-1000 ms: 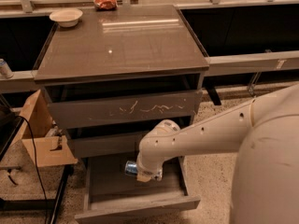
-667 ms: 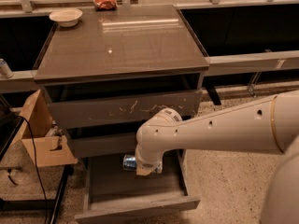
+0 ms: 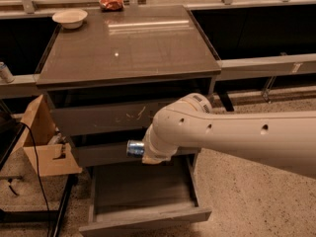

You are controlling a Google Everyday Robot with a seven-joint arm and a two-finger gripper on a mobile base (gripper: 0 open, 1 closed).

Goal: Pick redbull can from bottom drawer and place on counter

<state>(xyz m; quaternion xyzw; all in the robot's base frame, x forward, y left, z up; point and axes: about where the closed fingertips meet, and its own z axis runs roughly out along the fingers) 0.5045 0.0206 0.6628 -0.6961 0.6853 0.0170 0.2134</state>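
Note:
The redbull can [image 3: 134, 148], blue and silver, lies on its side in the air in front of the middle drawer front, above the open bottom drawer [image 3: 148, 220]. My gripper [image 3: 143, 153] sits at the end of the white arm, mostly hidden behind the wrist, and is shut on the redbull can. The bottom drawer's grey floor shows nothing on it. The counter [image 3: 128, 43] is the glossy grey-brown top above, well higher than the can.
A white bowl [image 3: 69, 18] and a red snack bag [image 3: 111, 2] rest at the counter's back left. A scratched drawer front [image 3: 113, 116] lies behind the arm. A cardboard box [image 3: 42, 144] stands left of the cabinet. A pale can [image 3: 5, 72] stands on the left ledge.
The arm has risen almost straight up, lifting the can out of the bottom drawer up to the level of the middle drawer front.

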